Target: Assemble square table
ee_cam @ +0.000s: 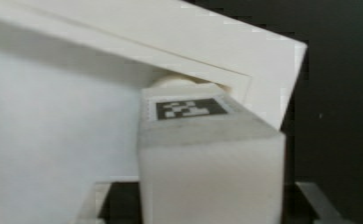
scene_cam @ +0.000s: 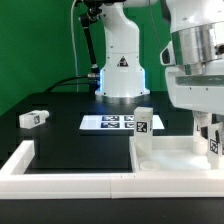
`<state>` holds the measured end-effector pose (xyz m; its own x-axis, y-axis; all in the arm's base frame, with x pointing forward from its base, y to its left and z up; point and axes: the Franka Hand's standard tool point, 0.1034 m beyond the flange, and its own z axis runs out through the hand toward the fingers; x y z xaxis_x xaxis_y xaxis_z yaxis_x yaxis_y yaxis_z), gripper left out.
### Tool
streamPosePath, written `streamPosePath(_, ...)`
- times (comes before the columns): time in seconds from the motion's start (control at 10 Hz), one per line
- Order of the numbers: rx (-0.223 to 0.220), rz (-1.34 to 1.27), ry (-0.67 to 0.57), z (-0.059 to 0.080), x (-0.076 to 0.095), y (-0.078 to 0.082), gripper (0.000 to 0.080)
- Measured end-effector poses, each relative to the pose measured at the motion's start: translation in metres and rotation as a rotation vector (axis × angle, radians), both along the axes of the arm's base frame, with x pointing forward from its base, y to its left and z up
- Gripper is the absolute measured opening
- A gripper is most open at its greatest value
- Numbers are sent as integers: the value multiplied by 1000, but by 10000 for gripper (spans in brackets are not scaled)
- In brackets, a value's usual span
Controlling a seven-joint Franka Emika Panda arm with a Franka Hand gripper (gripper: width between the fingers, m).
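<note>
Gripper (scene_cam: 210, 141) position: 3 o'clock in the exterior view, lowered over the square slab (scene_cam: 175, 158) at the slab's 3 o'clock end.

Gripper state: jaws partly closed onto the held leg block (ee_cam: 206, 168), one finger on each side. Nothing else is in its hold. In the wrist view, the held leg block sits between the two dark fingers (ee_cam: 313, 200). Its black-and-white tag faces the camera, and its tagged end lies at a recessed corner pocket (ee_cam: 196, 82) of the square slab. Whether that end is seated in the pocket cannot be determined.

Square slab location: flat on the black surface (scene_cam: 70, 138), at 4 o'clock in the exterior view. It lies inside the low white border wall (scene_cam: 70, 182), which runs along 6 o'clock and turns back at 8 o'clock.

Standing leg block (scene_cam: 143, 124): upright at the slab's 10 o'clock corner, just toward 3 o'clock of the frame centre, tag toward the camera.

Loose leg block (scene_cam: 33, 118): on its side on the surface at 9 o'clock, well apart from the square slab.

Marker board (scene_cam: 108, 122): flat on the surface at frame centre, between the loose leg block and the standing leg block.

Arm base (scene_cam: 120, 62): at 12 o'clock, behind the marker board.
</note>
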<state>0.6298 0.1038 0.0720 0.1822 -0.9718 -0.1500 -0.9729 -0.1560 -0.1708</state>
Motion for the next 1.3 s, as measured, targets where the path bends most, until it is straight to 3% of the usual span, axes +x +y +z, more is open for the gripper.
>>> streamPosePath(0.1, 42, -130, 19, 0, -1, 0, 304)
streamPosePath(0.3, 51, -188, 33, -1, -3, 1, 304)
streamPosePath(0.4, 46, -161, 29, -1, -3, 1, 398)
streamPosePath(0.5, 20, -54, 33, -1, -5, 3, 568)
streamPosePath(0.6, -28, 136, 30, 2, -4, 8, 568)
streamPosePath(0.7, -64, 310, 2, 4, -3, 15, 633)
streamPosePath(0.8, -88, 488, -27, 7, -3, 24, 644)
streamPosePath(1.1, -121, 755, -70, 5, -3, 21, 649)
streamPosePath(1.3, -210, 1150, -118, 5, 0, 17, 649)
